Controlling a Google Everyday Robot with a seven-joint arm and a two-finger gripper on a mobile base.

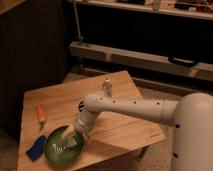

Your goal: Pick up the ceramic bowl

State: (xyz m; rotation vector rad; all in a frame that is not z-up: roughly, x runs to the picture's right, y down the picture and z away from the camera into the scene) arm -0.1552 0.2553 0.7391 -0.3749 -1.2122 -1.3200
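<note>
The ceramic bowl is wide, shallow, glossy green, with pale glare inside. It sits at the front left of the wooden table. My white arm reaches from the right across the table. My gripper is down at the bowl's upper right rim, reaching into the bowl.
An orange carrot-like piece lies left of the arm. A flat blue sponge-like piece lies just left of the bowl. A small striped cup stands at the table's far side. The table's front edge is close to the bowl.
</note>
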